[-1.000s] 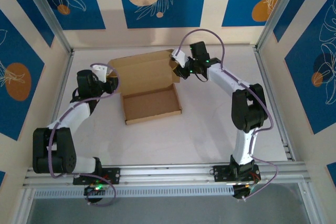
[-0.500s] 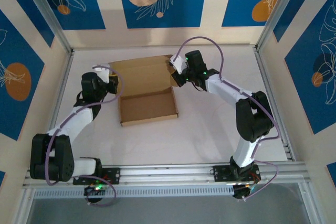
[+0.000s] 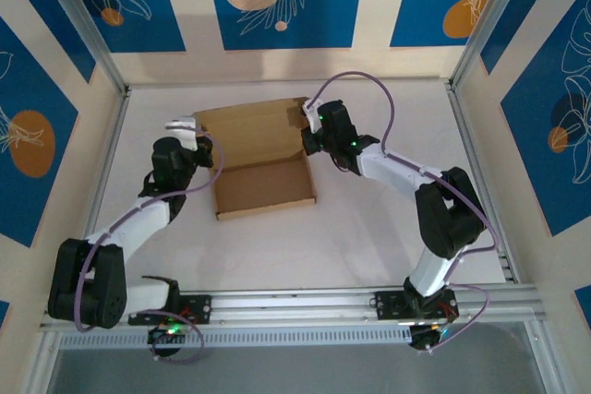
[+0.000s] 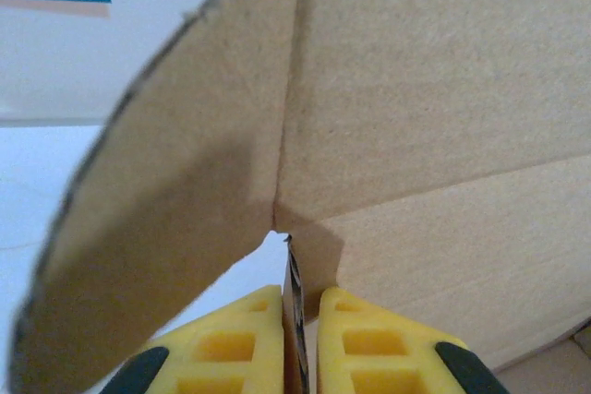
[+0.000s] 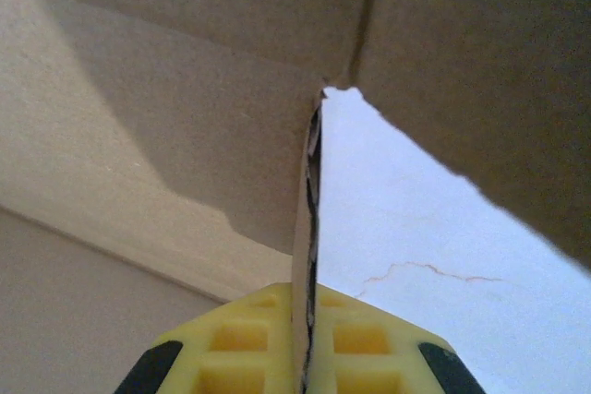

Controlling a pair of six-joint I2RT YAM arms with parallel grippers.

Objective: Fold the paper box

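Note:
The brown cardboard paper box (image 3: 263, 182) lies in the middle of the table as a shallow tray, its lid (image 3: 249, 131) raised at the far side. My left gripper (image 3: 205, 156) is shut on the raised lid's left side flap, whose edge (image 4: 295, 302) stands between the yellow fingers (image 4: 235, 343). My right gripper (image 3: 307, 141) is shut on the lid's right side flap, the cardboard edge (image 5: 307, 228) pinched between its yellow fingers (image 5: 365, 343). A curved side flap (image 4: 166, 191) hangs in front of the left wrist camera.
The white table (image 3: 369, 219) is ringed by aluminium rails (image 3: 305, 300) and patterned blue walls. Bare table lies in front of the box and to its right, under the right arm.
Both grippers have closed on the lid's side flaps. The right gripper has moved slightly nearer, the left gripper has hardly moved, and the box has shifted a little on the table.

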